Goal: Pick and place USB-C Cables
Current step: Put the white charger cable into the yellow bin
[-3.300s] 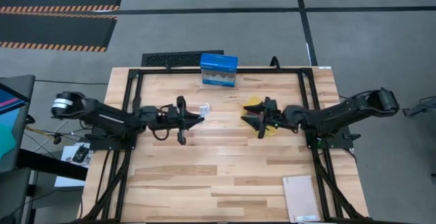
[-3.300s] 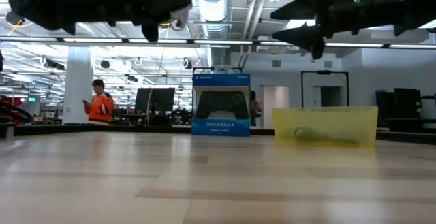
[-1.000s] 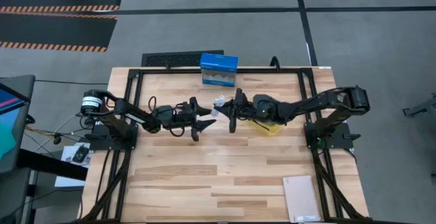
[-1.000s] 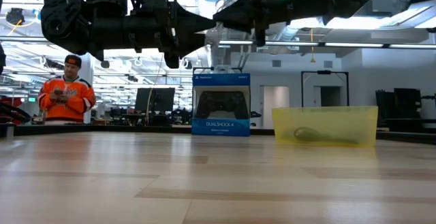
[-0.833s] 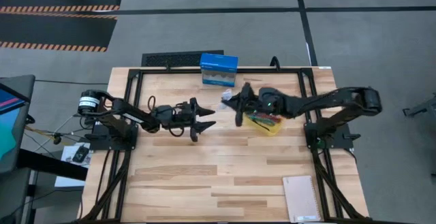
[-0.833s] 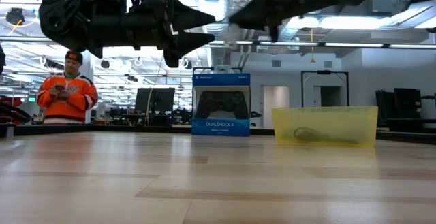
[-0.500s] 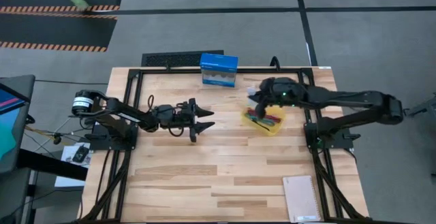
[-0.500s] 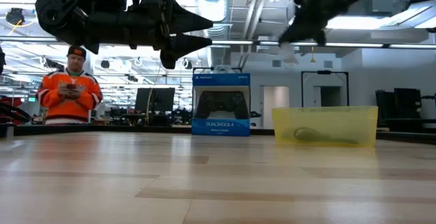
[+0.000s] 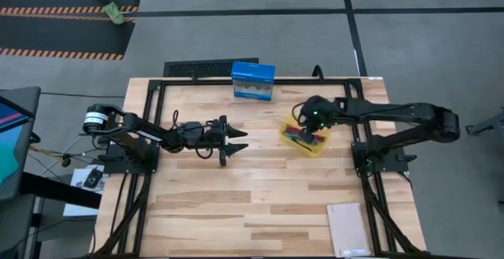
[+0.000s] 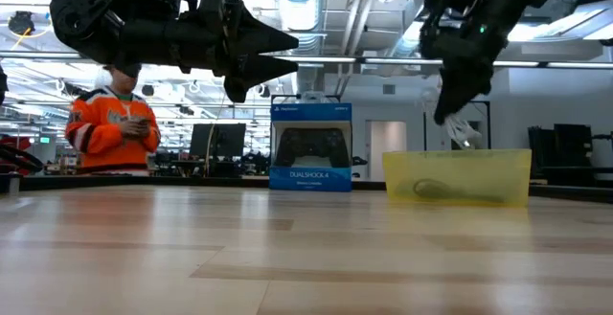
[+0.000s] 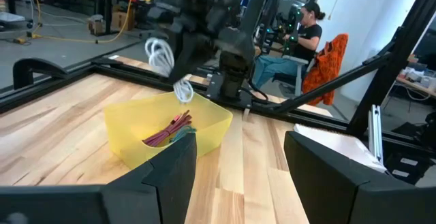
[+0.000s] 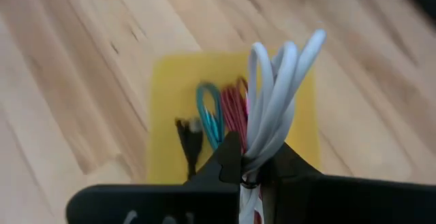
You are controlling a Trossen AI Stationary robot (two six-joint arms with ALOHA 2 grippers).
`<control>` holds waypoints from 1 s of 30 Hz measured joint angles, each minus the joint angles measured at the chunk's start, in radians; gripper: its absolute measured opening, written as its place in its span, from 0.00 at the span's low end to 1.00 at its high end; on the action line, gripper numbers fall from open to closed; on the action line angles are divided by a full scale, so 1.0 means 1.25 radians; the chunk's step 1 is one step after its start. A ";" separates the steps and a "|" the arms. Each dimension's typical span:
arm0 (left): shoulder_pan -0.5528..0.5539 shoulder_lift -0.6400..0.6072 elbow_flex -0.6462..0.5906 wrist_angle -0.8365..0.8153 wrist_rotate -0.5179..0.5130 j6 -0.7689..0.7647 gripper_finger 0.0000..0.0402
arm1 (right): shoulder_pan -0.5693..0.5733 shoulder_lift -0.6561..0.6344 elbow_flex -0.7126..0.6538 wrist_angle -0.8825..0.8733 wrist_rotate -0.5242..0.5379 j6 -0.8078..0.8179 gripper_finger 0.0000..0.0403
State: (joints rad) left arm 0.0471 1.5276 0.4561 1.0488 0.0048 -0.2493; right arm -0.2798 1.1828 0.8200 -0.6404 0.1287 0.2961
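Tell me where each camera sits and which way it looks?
High view: above the table, looking straight down; shows both arms, left tool, right tool over the yellow tray.
Low view: at table height, looking across into the room; both arms hang in from above.
Left wrist view: on the left arm, looking toward the tray; its own dark fingers show.
Right wrist view: on the right arm, looking down at the tray; its tool grips the white cable.
Shared: the tray and white cable appear in both wrist views.
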 joint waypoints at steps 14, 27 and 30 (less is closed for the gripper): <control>0.000 0.000 0.000 -0.020 0.000 0.002 0.52 | -0.006 0.172 0.000 -0.024 -0.018 -0.031 0.05; 0.000 0.001 0.000 -0.023 0.000 0.007 0.52 | -0.035 0.316 0.099 -0.075 -0.022 -0.100 0.05; 0.000 0.001 0.000 -0.024 0.000 0.007 0.52 | -0.035 0.356 0.114 -0.097 -0.022 -0.106 0.05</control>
State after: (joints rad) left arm 0.0471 1.5284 0.4561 1.0191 0.0048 -0.2405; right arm -0.3237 1.6274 0.9629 -0.7620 0.1017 0.1642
